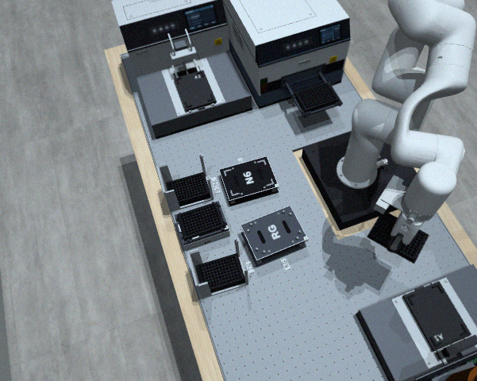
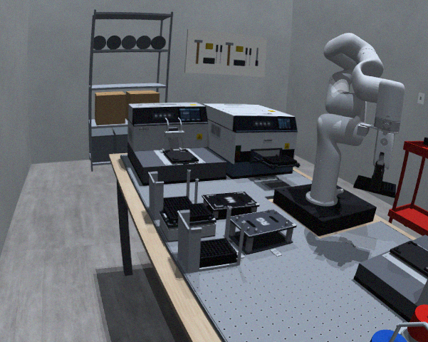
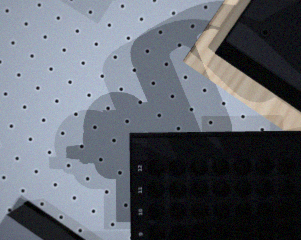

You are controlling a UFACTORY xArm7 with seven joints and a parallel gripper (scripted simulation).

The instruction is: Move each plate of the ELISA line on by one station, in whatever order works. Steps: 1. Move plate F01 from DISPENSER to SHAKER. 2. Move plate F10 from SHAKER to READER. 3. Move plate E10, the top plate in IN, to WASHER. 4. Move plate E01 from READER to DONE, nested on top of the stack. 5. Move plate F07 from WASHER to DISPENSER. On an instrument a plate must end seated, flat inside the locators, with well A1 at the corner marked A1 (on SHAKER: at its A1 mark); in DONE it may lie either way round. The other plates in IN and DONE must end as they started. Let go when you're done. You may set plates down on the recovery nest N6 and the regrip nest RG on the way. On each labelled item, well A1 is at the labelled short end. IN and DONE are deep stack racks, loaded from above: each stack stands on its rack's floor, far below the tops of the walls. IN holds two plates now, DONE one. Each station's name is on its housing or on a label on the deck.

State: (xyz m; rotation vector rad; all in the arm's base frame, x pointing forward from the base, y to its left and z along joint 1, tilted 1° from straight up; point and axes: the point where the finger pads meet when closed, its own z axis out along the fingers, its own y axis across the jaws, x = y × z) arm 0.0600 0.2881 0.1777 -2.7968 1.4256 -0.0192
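My gripper is shut on a black well plate and holds it level above the deck, just front-right of the arm's black base. The plate also shows in the exterior view and fills the lower right of the wrist view; its label is not readable. The instrument at the front right has an empty black nest with an A1 mark. Other black plates sit on the tray of the back-right instrument and on the small station between the two racks.
Two stack racks with plates stand along the left edge. Nest N6 and nest RG are empty at mid-deck. A red cart stands to the right of the table.
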